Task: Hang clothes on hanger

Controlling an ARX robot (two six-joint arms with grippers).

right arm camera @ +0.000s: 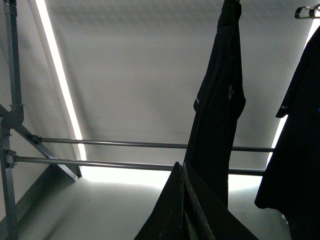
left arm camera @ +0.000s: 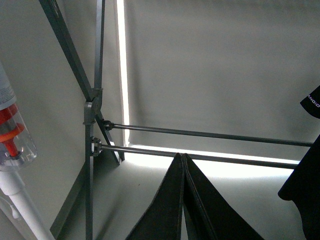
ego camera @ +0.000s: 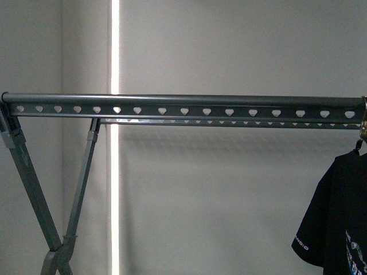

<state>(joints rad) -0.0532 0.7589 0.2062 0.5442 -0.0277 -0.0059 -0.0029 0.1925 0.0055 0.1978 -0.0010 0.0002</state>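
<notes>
Left pincer: the two dark fingers meet at their tips, so it is closed, with nothing between them. Beyond the tips run two thin horizontal bars of the rack, joined at one end to its crossed legs. A white and clear vacuum cleaner with an orange part stands well to one side of this pincer. A black sleeve edge shows at the opposite side.

Right pincer: the fingers are likewise pressed together at the tips, closed and empty. A black T-shirt hangs directly beyond and above the tips, apart from them. A second black garment hangs further to the side.

Front view: neither pincer is visible. The rack's long grey rail, punched with heart-shaped holes, runs across the frame on crossed legs. The printed black T-shirt hangs from the rail's right end by a hook; white lettering shows on its sleeve.
</notes>
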